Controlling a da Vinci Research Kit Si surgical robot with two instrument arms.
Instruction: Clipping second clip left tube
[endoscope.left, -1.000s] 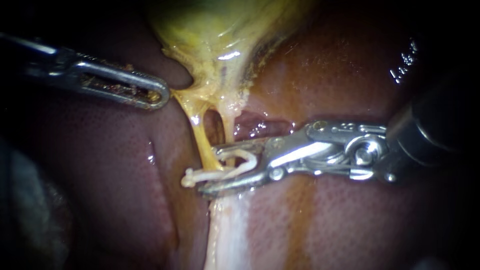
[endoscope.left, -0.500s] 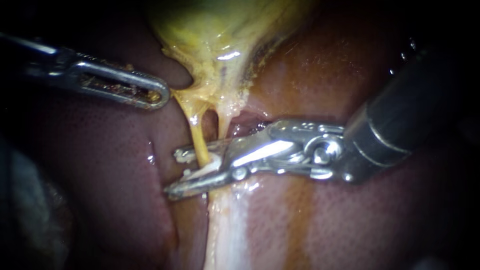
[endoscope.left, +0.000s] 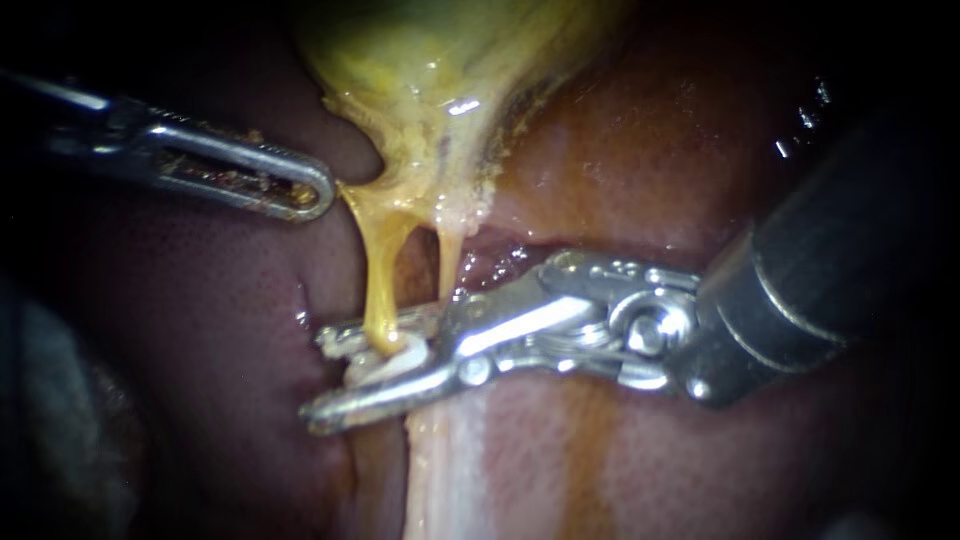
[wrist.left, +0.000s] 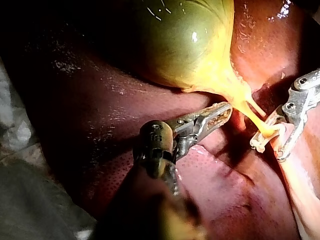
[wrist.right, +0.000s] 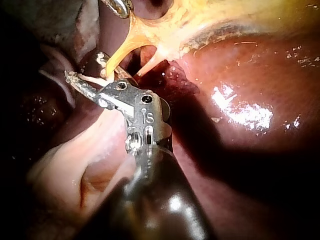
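The right instrument (endoscope.left: 325, 375) reaches across the liver (endoscope.left: 650, 180), its claw still open around a white clip (endoscope.left: 385, 358) that straddles the left tube (endoscope.left: 380, 275) below the gallbladder (endoscope.left: 440, 70); the left instrument (endoscope.left: 300, 190) has its claw closed on the gallbladder's edge

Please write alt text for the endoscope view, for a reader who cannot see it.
My right instrument holds a white clip around the lower end of the left tube, over the brown liver. The thinner right tube hangs free beside it. My left instrument touches the yellow tissue under the gallbladder.
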